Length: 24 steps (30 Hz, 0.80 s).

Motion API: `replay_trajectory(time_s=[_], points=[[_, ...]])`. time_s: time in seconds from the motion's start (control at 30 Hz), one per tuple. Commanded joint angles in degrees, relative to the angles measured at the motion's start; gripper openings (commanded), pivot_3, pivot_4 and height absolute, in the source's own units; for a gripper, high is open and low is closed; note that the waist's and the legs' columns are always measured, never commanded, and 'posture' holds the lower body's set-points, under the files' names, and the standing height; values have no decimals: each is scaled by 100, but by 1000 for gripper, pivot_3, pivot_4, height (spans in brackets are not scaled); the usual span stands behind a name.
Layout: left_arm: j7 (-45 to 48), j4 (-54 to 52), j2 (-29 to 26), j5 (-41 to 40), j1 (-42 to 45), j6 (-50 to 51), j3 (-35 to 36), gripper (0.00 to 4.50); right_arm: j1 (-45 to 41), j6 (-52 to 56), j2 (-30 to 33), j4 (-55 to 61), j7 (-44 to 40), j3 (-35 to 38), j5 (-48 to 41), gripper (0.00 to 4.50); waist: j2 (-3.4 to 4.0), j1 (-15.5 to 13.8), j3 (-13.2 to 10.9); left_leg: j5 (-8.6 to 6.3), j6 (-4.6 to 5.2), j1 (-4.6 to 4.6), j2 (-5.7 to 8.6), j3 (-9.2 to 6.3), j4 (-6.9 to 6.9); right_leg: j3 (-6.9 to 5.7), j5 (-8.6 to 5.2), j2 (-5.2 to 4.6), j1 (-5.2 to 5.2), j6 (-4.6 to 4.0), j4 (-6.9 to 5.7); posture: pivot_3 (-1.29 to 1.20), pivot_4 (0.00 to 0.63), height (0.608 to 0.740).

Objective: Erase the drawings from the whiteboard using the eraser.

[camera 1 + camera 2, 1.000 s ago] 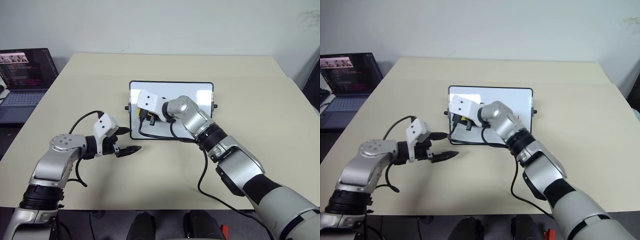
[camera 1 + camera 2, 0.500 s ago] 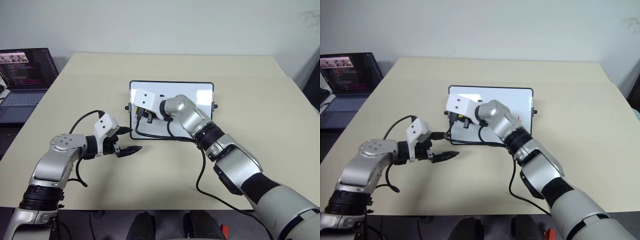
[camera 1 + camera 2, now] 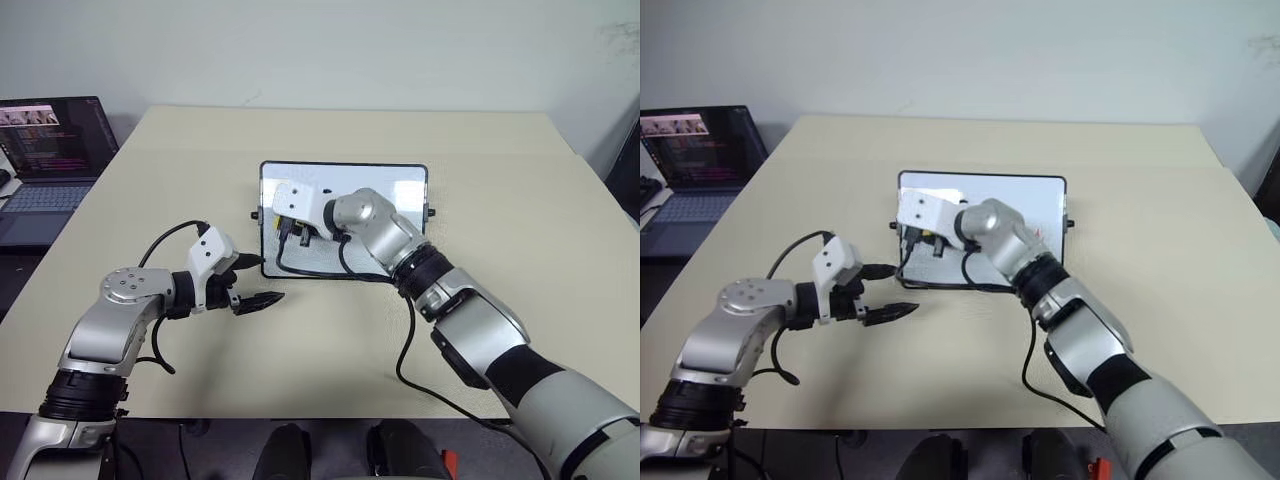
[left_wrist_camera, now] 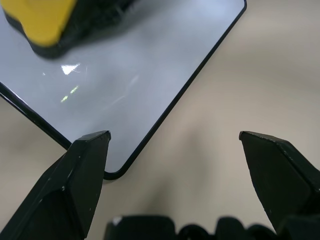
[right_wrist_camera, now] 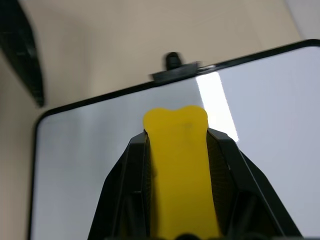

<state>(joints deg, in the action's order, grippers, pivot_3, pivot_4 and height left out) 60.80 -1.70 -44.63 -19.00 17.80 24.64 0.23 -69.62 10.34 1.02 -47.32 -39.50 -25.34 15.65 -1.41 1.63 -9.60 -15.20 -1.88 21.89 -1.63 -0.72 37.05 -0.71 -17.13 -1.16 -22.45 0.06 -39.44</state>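
The whiteboard (image 3: 400, 185) lies flat in the middle of the table. My right gripper (image 3: 297, 233) is over its left part, shut on the yellow eraser (image 5: 179, 165), which points toward the board's left short side and its black knob (image 5: 172, 60). The eraser (image 4: 42, 20) looks close to the white surface; I cannot tell whether it touches. Of the drawings, a bit of red scribble (image 3: 1037, 233) shows on the right part beside my right forearm; the arm hides the rest. My left gripper (image 3: 272, 278) is open at the board's near left corner (image 4: 112, 172), just off the frame.
An open laptop (image 3: 50, 150) sits off the table's far left edge. Black cables loop from both wrists, the right one (image 3: 300, 268) lying across the board's near edge. The cream table (image 3: 500, 160) surrounds the board.
My right gripper with the eraser has shifted slightly toward the far side of the board and turned a little. The left arm has stayed still.
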Motion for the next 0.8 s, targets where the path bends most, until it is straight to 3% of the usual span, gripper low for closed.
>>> replay_trajectory(time_s=[0.03,0.33,0.53,0.63,0.8], points=[[38,-142,-17,-27,47,-33,15,4500,50,114,166,-22,-107,30,87,1174,0,3,0,0,0,0,0,0,0,0,0,0,0,0,1,0,150,740],[38,-141,1,-26,62,-27,-7,4500,456,311,254,390,-570,-270,235,1174,-1,6,1,0,1,-10,-1,-3,0,-2,0,1,6,0,-7,0,150,740],[17,-159,21,-29,47,-27,-7,4500,374,416,175,490,-394,109,-27,1174,-1,3,1,1,1,-12,0,-3,1,-2,0,1,8,0,-9,0,150,740],[13,-147,19,-21,51,-55,10,4500,548,1023,116,1089,-761,503,-587,1174,-1,-5,0,1,1,-9,-1,-5,1,-4,0,1,8,-1,-7,0,150,740],[13,-264,17,-79,85,-42,61,4500,1188,2318,479,3113,-860,1250,-1330,1174,2,-6,-1,0,0,17,-2,-7,-4,-6,0,0,-1,0,26,0,150,740]])
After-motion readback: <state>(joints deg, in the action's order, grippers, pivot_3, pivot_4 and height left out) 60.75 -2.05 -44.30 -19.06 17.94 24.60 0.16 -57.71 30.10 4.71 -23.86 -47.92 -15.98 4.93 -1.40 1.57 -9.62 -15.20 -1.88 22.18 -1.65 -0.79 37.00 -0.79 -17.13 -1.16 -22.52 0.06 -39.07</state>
